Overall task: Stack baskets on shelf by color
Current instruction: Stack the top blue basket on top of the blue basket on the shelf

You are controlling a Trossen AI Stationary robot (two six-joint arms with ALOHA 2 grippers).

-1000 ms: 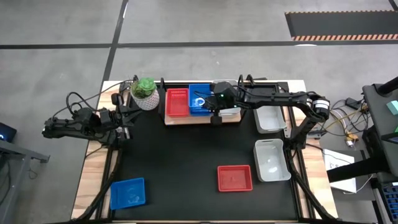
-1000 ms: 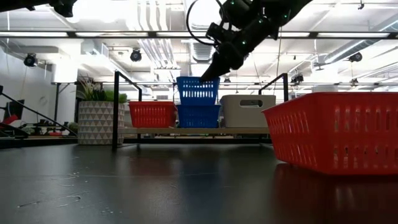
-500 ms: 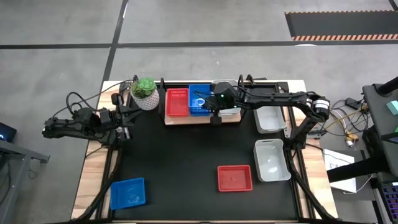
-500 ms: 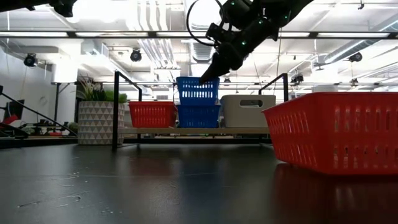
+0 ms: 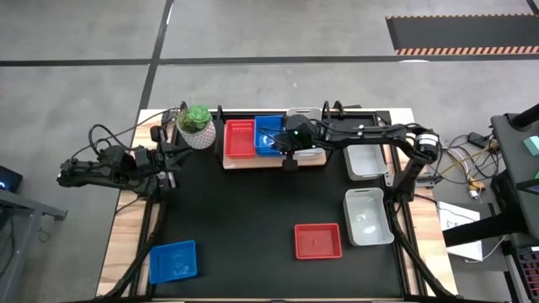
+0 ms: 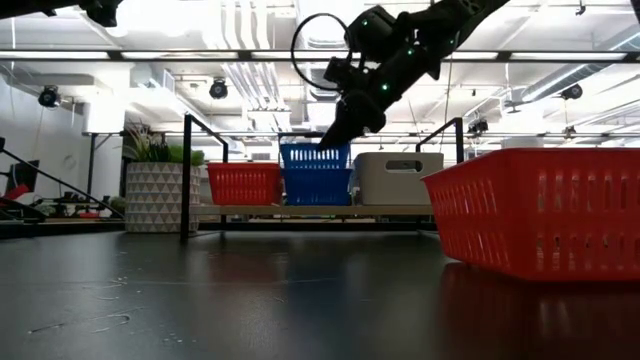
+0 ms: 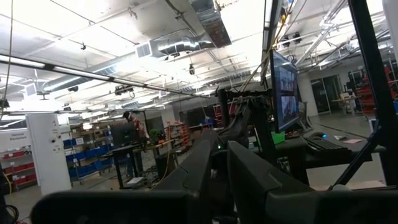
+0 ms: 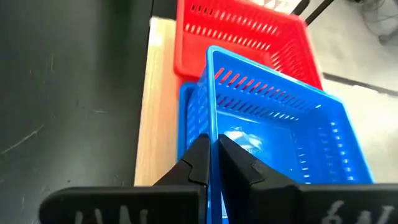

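Observation:
On the light-wood shelf point(image 5: 253, 163) at the table's far edge stand a red basket point(image 5: 240, 138), a blue basket point(image 6: 318, 188) and a whitish one point(image 6: 398, 178), side by side. A second blue basket point(image 8: 273, 140) sits partly sunk into the first, and my right gripper point(image 8: 214, 155) is shut on it, reaching in from the table's right. My left gripper point(image 7: 221, 142) waits shut and empty, high above the table's left edge. My right gripper pinches the upper blue basket's wall that faces the table's near edge point(image 8: 212, 127), one finger point(image 8: 198, 165) outside it and one inside. The fingers slant down from the table's right, along that wall. The basket sits level, its lower part inside the blue basket below.
A plant pot point(image 5: 196, 126) stands left of the shelf. Two whitish baskets point(image 5: 365, 160) point(image 5: 368, 216) lie along the table's right side, a red basket point(image 5: 318, 241) near the front and a blue one point(image 5: 173, 261) at the near left corner.
My right gripper has gone down with the blue basket. The basket, which hung above the blue one on the shelf, has sunk partway into it and stayed level.

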